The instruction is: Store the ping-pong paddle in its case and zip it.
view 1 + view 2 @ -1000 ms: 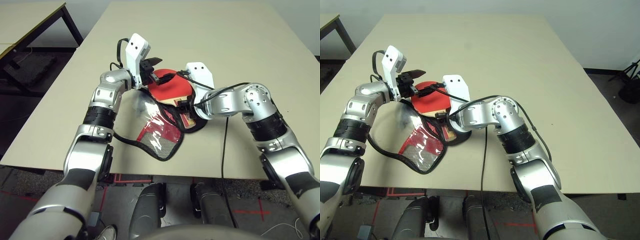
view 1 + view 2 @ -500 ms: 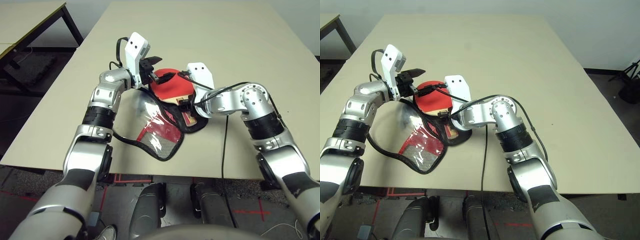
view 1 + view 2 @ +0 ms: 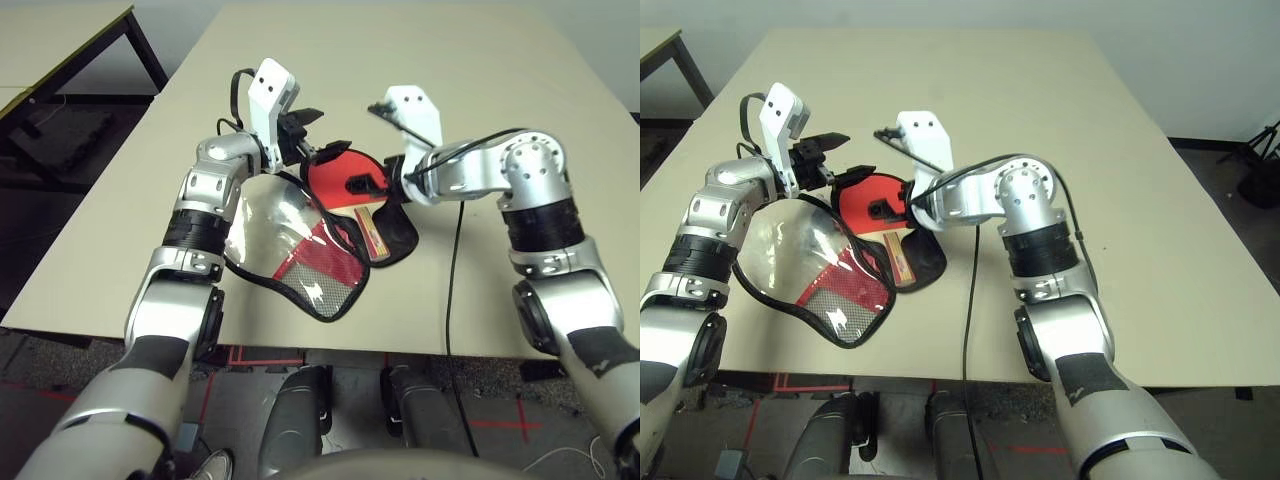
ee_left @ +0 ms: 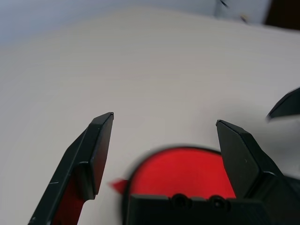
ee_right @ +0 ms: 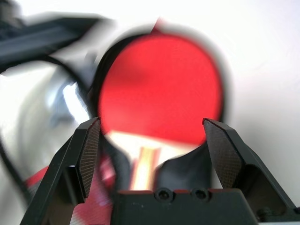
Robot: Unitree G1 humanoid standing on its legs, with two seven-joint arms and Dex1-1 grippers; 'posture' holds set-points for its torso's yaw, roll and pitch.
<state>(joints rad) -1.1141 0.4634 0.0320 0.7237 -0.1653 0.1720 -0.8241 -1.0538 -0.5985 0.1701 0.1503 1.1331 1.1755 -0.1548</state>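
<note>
While one paddle (image 3: 335, 178) lies inside one case (image 3: 300, 250), two pincers gape.

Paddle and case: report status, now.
Left gripper open, holding nothing. Right gripper open, above the ping-pong paddle. Paddle lies on the case, clear flap open, unzipped. Nothing in the way.

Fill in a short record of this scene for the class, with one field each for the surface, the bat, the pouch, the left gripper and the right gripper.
surface: beige table
bat: red-faced paddle, its handle lying on the black lining of the open case
pouch: case, unzipped, its clear flap lying open on the table
left gripper: open, up above the table at the flap's far end
right gripper: open, nothing between its fingers, pointing at the paddle's red face
</note>
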